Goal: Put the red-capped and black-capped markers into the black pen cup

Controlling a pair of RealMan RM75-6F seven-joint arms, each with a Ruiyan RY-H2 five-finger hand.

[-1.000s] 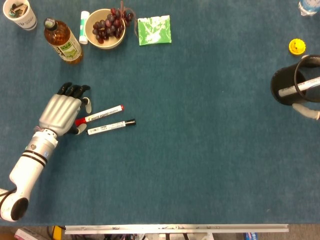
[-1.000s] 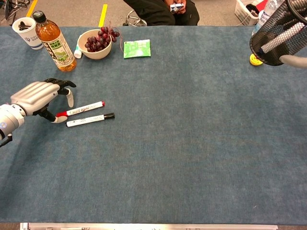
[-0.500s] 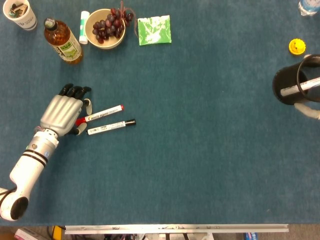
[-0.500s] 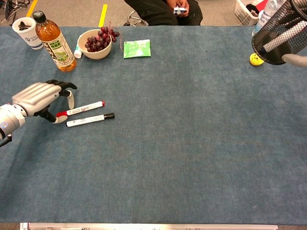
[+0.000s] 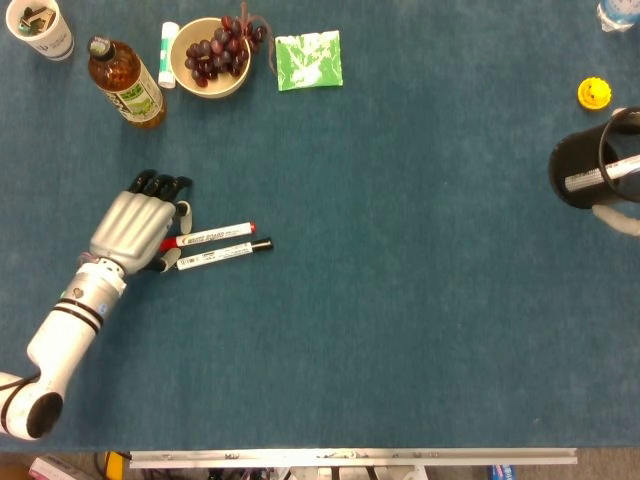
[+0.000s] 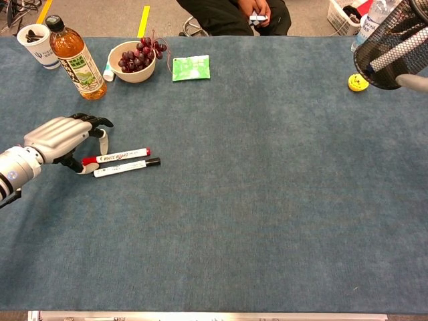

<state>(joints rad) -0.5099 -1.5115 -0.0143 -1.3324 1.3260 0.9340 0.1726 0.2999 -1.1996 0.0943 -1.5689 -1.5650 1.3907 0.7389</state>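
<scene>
1. Left hand [image 5: 135, 228] sits near the table's left edge, palm down, fingers spread over the left ends of both markers. Thumb and a finger look set around the red cap, but I can't tell whether it's a real pinch.
2. Red-capped marker [image 5: 210, 238] and black-capped marker [image 5: 222, 253] lie flat on the table [image 5: 400, 330], almost parallel, just beside each other, other ends pointing towards the right edge.
3. Black pen cup [image 6: 393, 47] is held up off the table at the far right; only a pale finger of the right hand [image 6: 412, 81] shows under it, so it's gripping the cup. A white pen-like item is already inside.
4. Step in hand, my read: secure one marker, probably the red one.
5. To do it well: close on one barrel only. The pair lie so close that a sloppy close drags or rolls the black one.
6. Grip further along the barrel if possible; a cap-end pinch lets the long end droop.
7. Lift straight up before traversing. The cup is well apart, across the whole table.
8. Tip the marker near vertical above the cup's mouth before release.
</scene>
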